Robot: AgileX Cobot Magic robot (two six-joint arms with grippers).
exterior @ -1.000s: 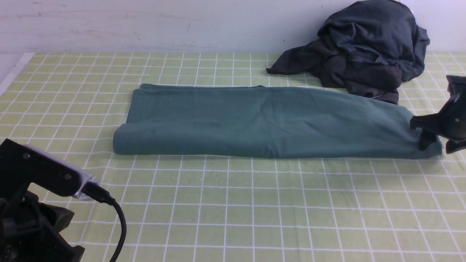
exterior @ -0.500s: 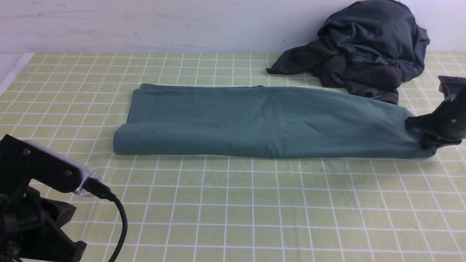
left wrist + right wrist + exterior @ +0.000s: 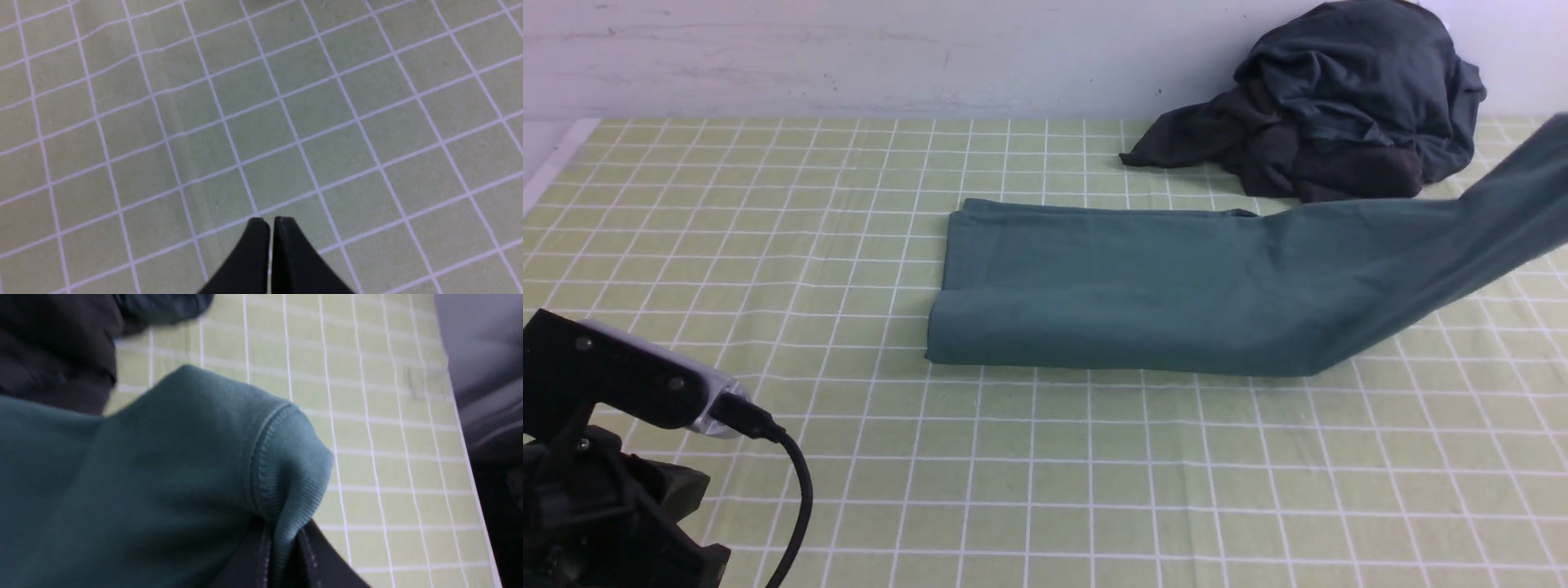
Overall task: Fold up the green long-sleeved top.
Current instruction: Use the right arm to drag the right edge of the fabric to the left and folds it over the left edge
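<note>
The green long-sleeved top [image 3: 1143, 286] lies folded into a long band across the checked table, its right end lifted off the cloth and running up out of the front view at the right edge. In the right wrist view my right gripper [image 3: 282, 543] is shut on the top's ribbed hem [image 3: 298, 490]; it is out of the front view. My left gripper [image 3: 267, 222] is shut and empty above bare checked cloth; its arm [image 3: 613, 457] sits at the front left, well away from the top.
A pile of charcoal and slate-blue garments [image 3: 1347, 106] sits at the back right against the wall, just behind the lifted end; it also shows in the right wrist view [image 3: 57, 347]. The table's right edge [image 3: 461, 428] is near the right gripper.
The right gripper closed on the top's right end, then lifted it and pulled it right, out of the front view. The whole top slid about three grid squares to the right. The left arm barely moved.
</note>
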